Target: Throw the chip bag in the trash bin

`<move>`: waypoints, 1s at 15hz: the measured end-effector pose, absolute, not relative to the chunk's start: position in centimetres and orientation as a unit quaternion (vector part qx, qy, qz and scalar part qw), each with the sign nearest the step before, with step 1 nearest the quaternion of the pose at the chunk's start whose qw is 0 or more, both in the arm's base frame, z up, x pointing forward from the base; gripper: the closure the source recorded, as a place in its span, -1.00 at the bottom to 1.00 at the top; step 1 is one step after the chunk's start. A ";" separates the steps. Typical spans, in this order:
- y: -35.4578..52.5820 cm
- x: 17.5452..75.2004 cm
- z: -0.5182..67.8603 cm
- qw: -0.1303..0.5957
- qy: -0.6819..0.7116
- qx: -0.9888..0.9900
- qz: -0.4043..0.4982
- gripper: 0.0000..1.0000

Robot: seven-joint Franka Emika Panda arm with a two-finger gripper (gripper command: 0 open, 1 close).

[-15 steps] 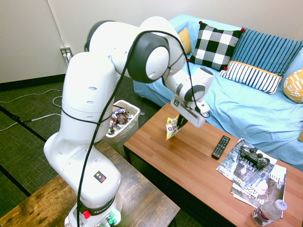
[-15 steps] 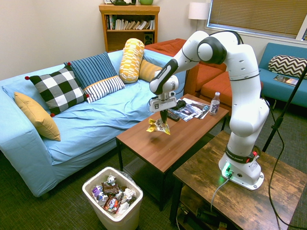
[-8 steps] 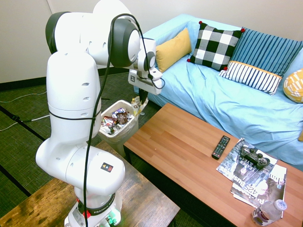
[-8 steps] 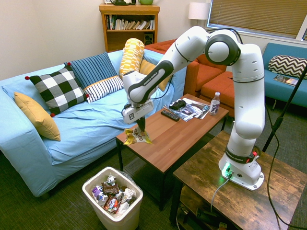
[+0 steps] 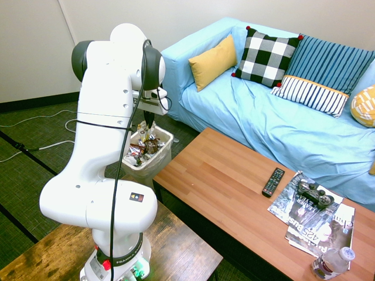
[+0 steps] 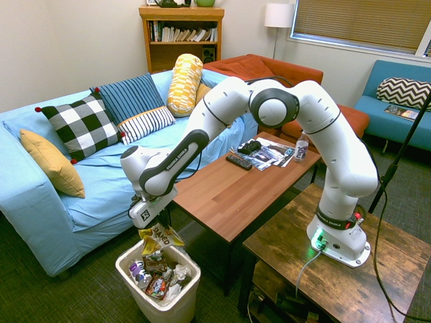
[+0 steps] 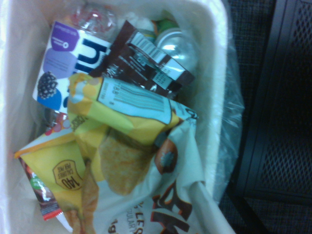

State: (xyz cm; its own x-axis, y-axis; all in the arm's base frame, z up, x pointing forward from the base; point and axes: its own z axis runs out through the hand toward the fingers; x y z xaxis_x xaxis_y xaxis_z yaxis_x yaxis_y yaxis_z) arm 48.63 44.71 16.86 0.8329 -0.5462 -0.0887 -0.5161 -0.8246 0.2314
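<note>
Arm bent at elbow, reaching out — wrist low, jaws (image 6: 163, 222) pointing down — closed.

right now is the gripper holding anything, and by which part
Yes, the chip bag, pinched at its upper edge by the gripper, hanging over the trash bin.

The bin (image 6: 191, 296) is placed on the floor (image 5: 35, 140), between the sofa (image 5: 234, 111) and the robot's table (image 5: 179, 243), just beside one end of the coffee table (image 5: 199, 170). It is filled with wrappers (image 6: 156, 288). On the coffee table's other half, the remote (image 5: 273, 182) is set near the magazines (image 5: 319, 234), on which the controller (image 5: 315, 194) is laid; the bottle (image 5: 333, 263) is stood at their edge. Pillows (image 5: 269, 58) are lined along the sofa.
</note>
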 end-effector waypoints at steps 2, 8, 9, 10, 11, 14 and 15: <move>45.1 49.0 15.7 0.102 -0.280 0.952 -0.074 -1.00; 44.0 50.6 14.8 0.107 -0.291 0.948 -0.069 -1.00; 44.1 50.6 14.8 0.108 -0.290 0.948 -0.070 -1.00; 44.1 50.6 14.7 0.109 -0.290 0.948 -0.070 -1.00; 44.1 50.7 14.7 0.109 -0.290 0.948 -0.070 -1.00; 44.3 50.9 14.8 0.109 -0.290 0.948 -0.070 -1.00; 44.3 50.9 14.9 0.108 -0.290 0.948 -0.070 -1.00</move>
